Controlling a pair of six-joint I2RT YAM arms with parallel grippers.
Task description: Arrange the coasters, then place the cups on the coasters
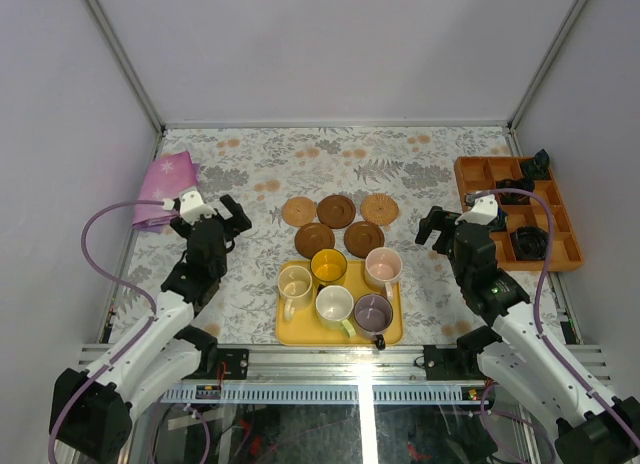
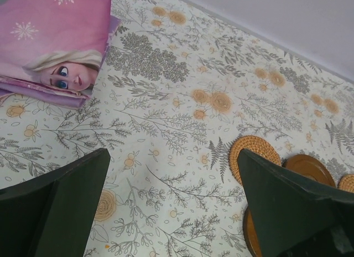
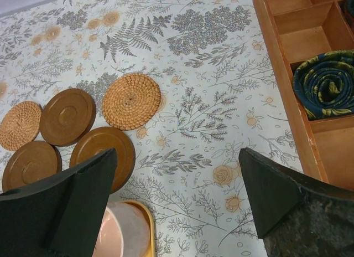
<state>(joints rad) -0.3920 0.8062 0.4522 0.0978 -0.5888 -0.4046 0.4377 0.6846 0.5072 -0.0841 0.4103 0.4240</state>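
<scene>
Five round coasters lie grouped at the table's middle: woven tan ones (image 1: 298, 211) (image 1: 380, 208) and dark brown ones (image 1: 336, 209) (image 1: 314, 239) (image 1: 364, 238). Just in front, a yellow tray (image 1: 287, 331) holds the cups: yellow (image 1: 328, 266), pink (image 1: 383, 266), cream (image 1: 295, 282), pale (image 1: 334, 304) and purple-grey (image 1: 373, 311). My left gripper (image 1: 233, 217) (image 2: 172, 154) hovers open left of the coasters, empty. My right gripper (image 1: 432, 229) (image 3: 178, 152) hangs open to their right, empty, with the pink cup (image 3: 121, 232) and a dark coaster (image 3: 105, 149) by its left finger.
A pink cartoon-printed cloth (image 1: 165, 184) (image 2: 55, 41) lies at the far left. An orange compartment tray (image 1: 478, 174) (image 3: 301, 44) with black items and a rolled dark fabric (image 3: 326, 82) stands along the right edge. Flowered tablecloth covers the table.
</scene>
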